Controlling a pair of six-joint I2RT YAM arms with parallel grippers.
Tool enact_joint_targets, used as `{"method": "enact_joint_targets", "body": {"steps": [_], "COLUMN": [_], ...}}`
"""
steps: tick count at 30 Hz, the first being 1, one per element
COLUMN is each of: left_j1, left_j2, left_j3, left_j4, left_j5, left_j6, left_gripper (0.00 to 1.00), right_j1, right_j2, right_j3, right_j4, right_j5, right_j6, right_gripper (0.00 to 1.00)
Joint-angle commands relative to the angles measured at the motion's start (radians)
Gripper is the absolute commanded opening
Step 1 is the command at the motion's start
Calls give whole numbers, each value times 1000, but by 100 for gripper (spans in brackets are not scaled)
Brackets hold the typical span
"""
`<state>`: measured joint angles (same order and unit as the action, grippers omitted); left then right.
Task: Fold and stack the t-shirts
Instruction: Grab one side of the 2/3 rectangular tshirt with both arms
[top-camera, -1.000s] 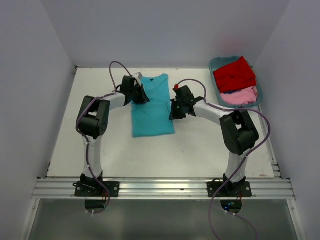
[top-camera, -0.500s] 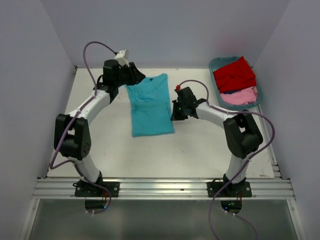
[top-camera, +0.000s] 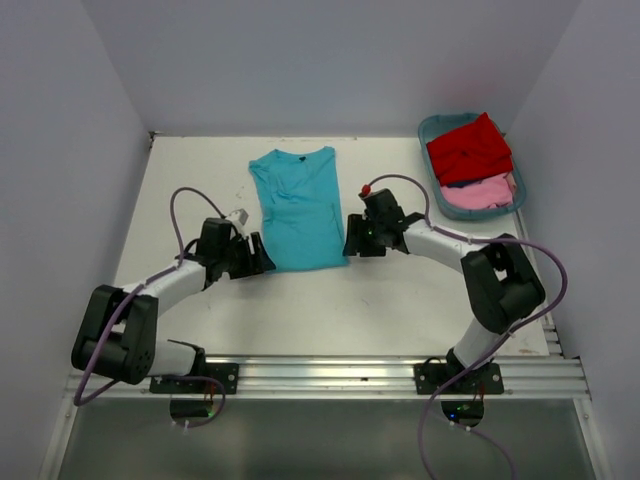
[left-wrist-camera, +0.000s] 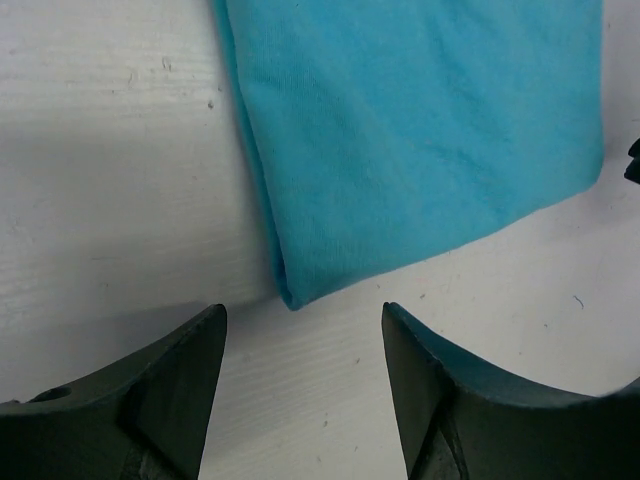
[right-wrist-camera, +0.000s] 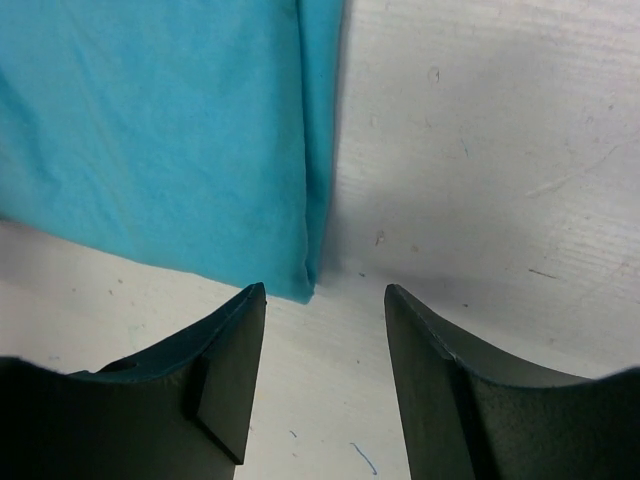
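Note:
The turquoise t-shirt (top-camera: 298, 210) lies flat on the white table, folded into a long strip with its collar at the far end. My left gripper (top-camera: 263, 256) sits low at the strip's near left corner, open and empty; in the left wrist view that corner (left-wrist-camera: 292, 296) lies just ahead of the gap between the fingers (left-wrist-camera: 180, 370). At the near right corner my right gripper (top-camera: 350, 238) is also open and empty, with the cloth corner (right-wrist-camera: 303, 290) just off its left finger (right-wrist-camera: 225, 360). The red t-shirt (top-camera: 468, 148) and the pale pink t-shirt (top-camera: 483, 192) lie in the tub.
A teal plastic tub (top-camera: 430, 130) stands at the table's far right corner. Grey walls close in the table on the left, back and right. The arm bases and a metal rail (top-camera: 320, 375) run along the near edge.
The left arm swung from the collar end back to the shirt's near left corner. The right gripper shifted slightly toward the near right corner. Both grippers opened.

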<state>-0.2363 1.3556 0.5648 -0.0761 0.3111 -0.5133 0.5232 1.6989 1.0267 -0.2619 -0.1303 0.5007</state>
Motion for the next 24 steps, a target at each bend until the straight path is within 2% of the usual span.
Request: {"method": "enact_joint_targets", "body": {"steps": [1,10,18,21,22,24], "left_j1": [-3,-3,-3,-3,-3,-3], "left_j2": [-47,29,146,183,189,206], "left_j3": [-32,-54,-74,-83,-85,-89], "left_j4": [107,150,163,183,190,197], "left_j5": [28,36,25,55,62,80], "left_j6": [-25,-37,-51,-54,-56,-57], "left_gripper": [67,67,63,59,57,48], "right_j1": [0,1,0,0,0,0], "right_j2": [-21,42,79,82,82,82], "right_j3": [-31,-48,-60,-70,-77,-83], "right_j4": [64,127,159,167,168,171], "right_j5": [-43,-81,-94,-89,-89,-89], "right_j6": [28,50,76,85,87,98], "right_gripper": [55,53,47,40,31,22]}}
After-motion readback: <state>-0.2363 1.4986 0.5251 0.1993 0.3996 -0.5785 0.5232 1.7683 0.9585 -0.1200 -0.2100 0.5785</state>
